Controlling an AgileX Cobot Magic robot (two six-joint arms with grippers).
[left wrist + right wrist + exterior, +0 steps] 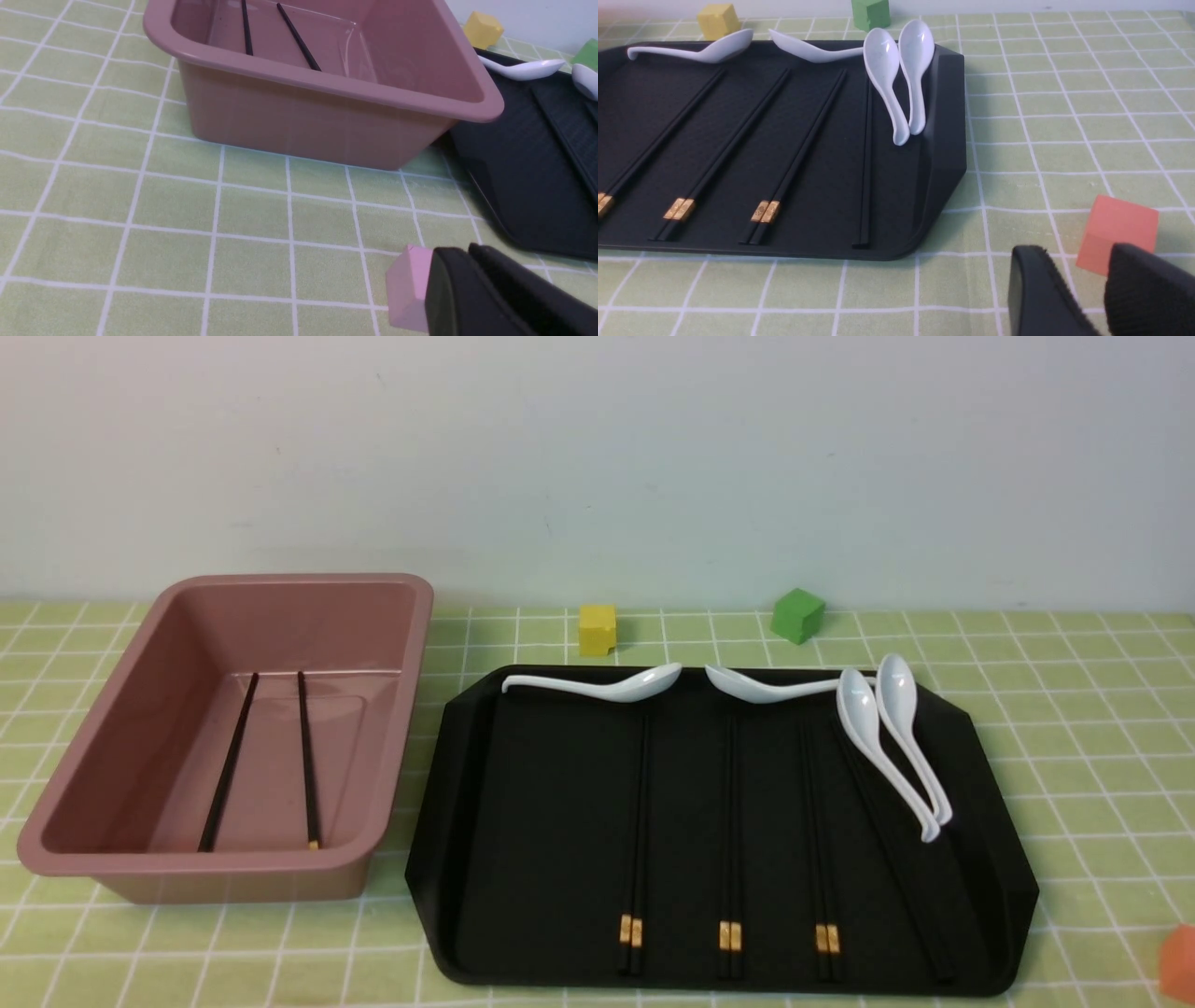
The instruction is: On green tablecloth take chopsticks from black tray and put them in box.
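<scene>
The green tablecloth point(1074, 709) covers the table. The pink box point(112, 691) stands at the left with two black chopsticks point(305, 756) lying in it. The black tray point(541, 821) at the centre right holds three banded pairs of chopsticks point(731, 821) and one slanted pair point(896, 877) at its right. Neither gripper shows in the front view. My left gripper point(467, 254) is shut and empty, low over the cloth in front of the box point(327, 121). My right gripper point(1078, 261) is open and empty, off the tray's point(943, 140) near right corner.
Several white spoons point(878, 737) lie along the tray's far and right parts. A yellow cube point(597, 629) and a green cube point(796, 615) stand behind the tray. A pink cube point(409, 284) sits just beyond my left fingers; an orange cube point(1115, 224) sits just beyond my right gripper.
</scene>
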